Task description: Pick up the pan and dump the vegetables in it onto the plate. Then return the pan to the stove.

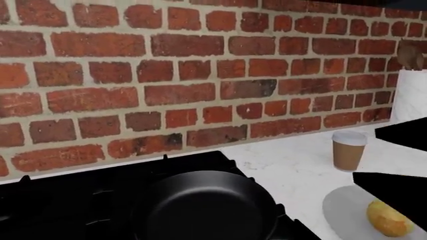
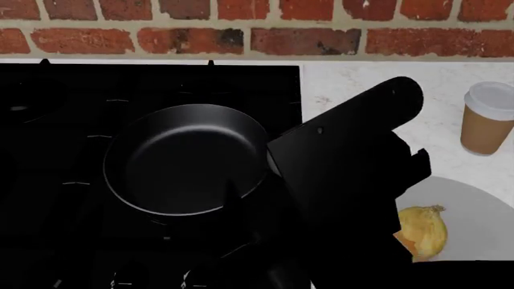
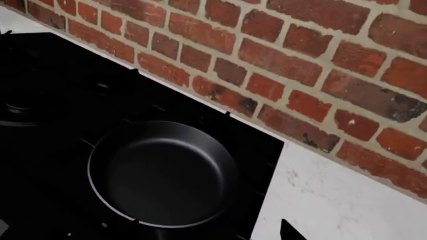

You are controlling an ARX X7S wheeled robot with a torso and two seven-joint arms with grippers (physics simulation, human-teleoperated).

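Observation:
The black pan (image 2: 186, 159) sits empty on the stove (image 2: 64, 96), its handle running toward me under a black arm (image 2: 345, 174). The right wrist view looks down on the pan (image 3: 163, 172). Only one tip of my right gripper (image 3: 220, 236) shows, off to the side over the white counter, so the jaws stand apart. The onion (image 2: 422, 232) lies on the pale grey plate (image 2: 473, 211), beside the stove. The left wrist view has the pan (image 1: 207, 207) low in front and the onion (image 1: 388, 220) on the plate (image 1: 343, 207). My left gripper shows black at its right edge.
A brown paper cup (image 2: 487, 118) with a white lid stands on the white counter (image 2: 353, 78) behind the plate. The red brick wall (image 2: 241, 36) closes the back. A row of stove knobs lies along the near edge, mostly in shadow.

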